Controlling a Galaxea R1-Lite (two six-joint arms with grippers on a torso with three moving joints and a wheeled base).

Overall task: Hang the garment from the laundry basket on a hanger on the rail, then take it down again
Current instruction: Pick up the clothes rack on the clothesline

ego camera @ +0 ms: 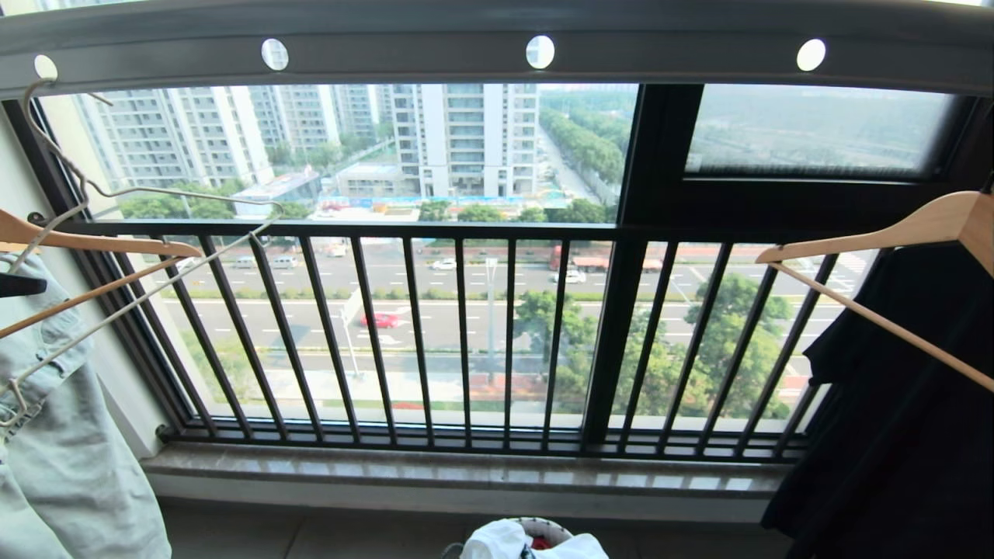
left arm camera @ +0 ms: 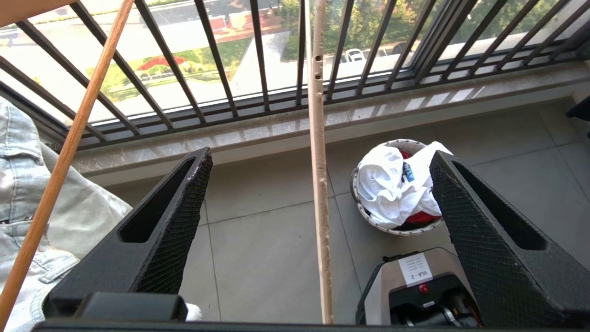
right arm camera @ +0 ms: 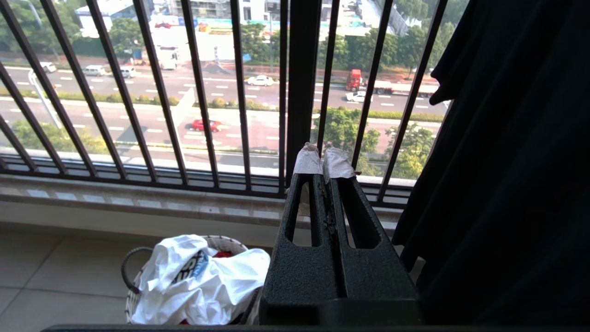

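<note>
Left wrist view: hanger (left arm camera: 318, 184) between end effector (left arm camera: 318, 159) fingers (apart).

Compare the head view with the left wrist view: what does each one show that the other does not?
Only the head view shows the grey rail with its round holes, the wire hanger's hook on it, and a dark garment at right. Only the left wrist view shows the open left gripper with the hanger's bar between its fingers, untouched. Both show the white T-shirt in the laundry basket, the window railing and the denim garment.
</note>
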